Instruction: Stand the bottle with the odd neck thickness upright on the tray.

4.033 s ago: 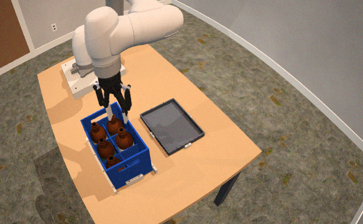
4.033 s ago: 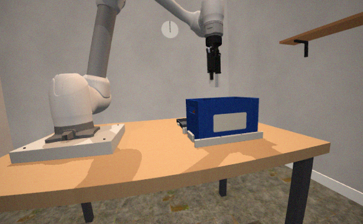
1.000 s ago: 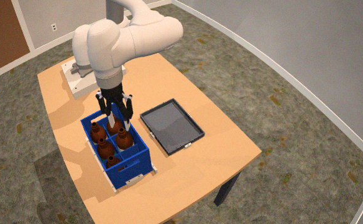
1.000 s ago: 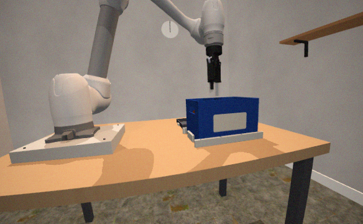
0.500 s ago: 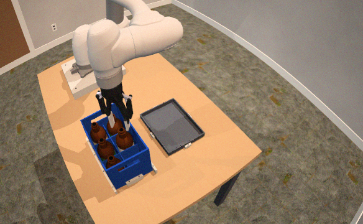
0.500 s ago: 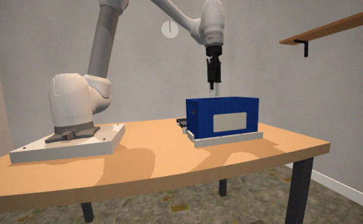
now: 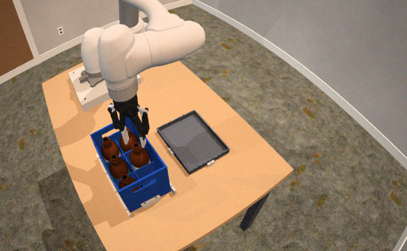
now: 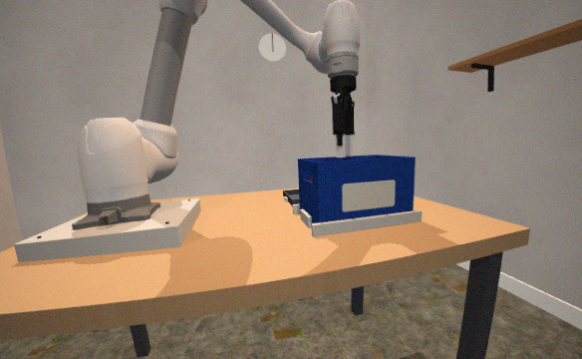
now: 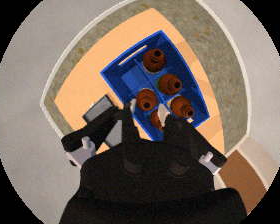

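The blue crate [image 7: 151, 185] [image 8: 321, 189] [image 9: 124, 72] stands on the table with several brown bottles upright in its cells. They include a back left bottle [image 7: 109, 148], a back right bottle [image 7: 129, 140] [image 9: 148, 100], a middle right bottle [image 7: 139, 155] and a front left bottle [image 7: 127, 180]. The front right cell is empty. My gripper [image 7: 134, 137] [image 8: 343, 146] [image 9: 147, 106] points straight down over the crate's back right part, fingertips just above the rim. It is partly open with nothing between the fingers. The dark tray [image 7: 196, 143] [image 9: 98, 111] lies empty to the crate's right. From the side view the crate walls hide the bottles.
The arm's base plate [image 7: 88, 92] [image 8: 107, 231] sits at the table's back left corner. The table edge [image 7: 224, 206] runs well in front of the crate and tray. A wall shelf [image 8: 530, 45] hangs high at the right.
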### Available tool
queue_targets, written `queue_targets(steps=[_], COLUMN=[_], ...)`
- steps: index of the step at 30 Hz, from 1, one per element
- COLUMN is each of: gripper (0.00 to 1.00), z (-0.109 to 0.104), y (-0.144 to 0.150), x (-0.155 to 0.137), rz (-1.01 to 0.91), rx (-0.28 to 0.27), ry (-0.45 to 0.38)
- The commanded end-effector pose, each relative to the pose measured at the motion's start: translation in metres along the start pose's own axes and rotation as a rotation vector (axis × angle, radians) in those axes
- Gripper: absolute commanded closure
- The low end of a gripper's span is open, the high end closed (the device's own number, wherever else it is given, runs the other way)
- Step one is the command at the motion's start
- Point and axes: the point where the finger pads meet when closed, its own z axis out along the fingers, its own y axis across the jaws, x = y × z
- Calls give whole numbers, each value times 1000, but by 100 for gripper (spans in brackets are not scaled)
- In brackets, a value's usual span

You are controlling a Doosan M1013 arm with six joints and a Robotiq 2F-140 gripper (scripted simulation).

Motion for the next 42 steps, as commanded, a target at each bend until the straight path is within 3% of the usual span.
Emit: queue_targets(steps=[1,23,42], gripper=[62,62,62], z=[2,26,34], y=[0,0,0], x=[0,0,0], rz=[0,0,0], rx=[0,0,0], ry=[0,0,0])
